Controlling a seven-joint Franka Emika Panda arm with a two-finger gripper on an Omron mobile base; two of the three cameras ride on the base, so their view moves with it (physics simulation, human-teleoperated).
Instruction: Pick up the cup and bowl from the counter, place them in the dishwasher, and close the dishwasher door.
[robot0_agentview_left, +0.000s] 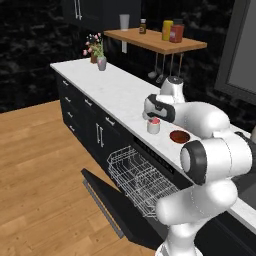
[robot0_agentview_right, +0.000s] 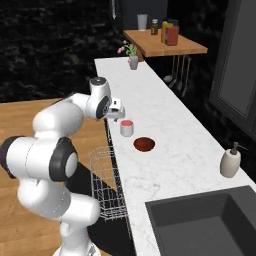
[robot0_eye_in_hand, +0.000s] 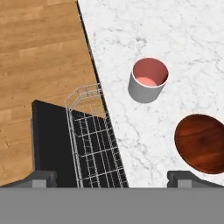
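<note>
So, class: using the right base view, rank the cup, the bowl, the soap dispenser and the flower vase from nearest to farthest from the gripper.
1. cup, just below the open gripper near the counter's front edge.
2. bowl, beside the cup, towards the sink.
3. soap dispenser, by the sink, near the wall.
4. flower vase, far end of the counter.
</note>
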